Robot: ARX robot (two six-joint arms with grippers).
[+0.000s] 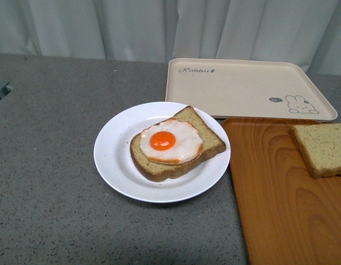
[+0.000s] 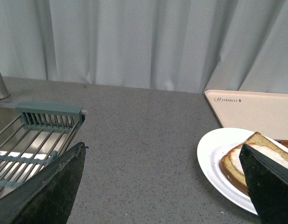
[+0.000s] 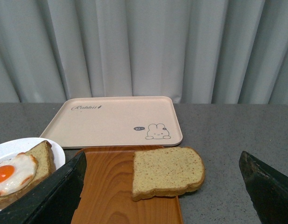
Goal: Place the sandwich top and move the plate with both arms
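Note:
The white plate point(image 1: 112, 160) sits mid-counter and bears a bread slice with a fried egg point(image 1: 169, 142). The plain sandwich top point(image 1: 320, 148) lies on the orange-brown wooden tray point(image 1: 275, 199) at the right, partly past the frame edge. Neither arm shows in the front view. In the right wrist view the sandwich top point(image 3: 167, 171) lies ahead of my open right gripper point(image 3: 162, 186), overhanging the wooden tray's point(image 3: 108, 186) edge. In the left wrist view my open left gripper point(image 2: 165, 184) hovers over bare counter, with the plate point(image 2: 214, 154) beside one finger.
A cream rabbit-print tray point(image 1: 242, 85) lies behind the plate and wooden tray. A sink with a teal-edged wire rack point(image 2: 38, 135) is at the far left. Pale curtains close the back. The counter is grey speckled stone.

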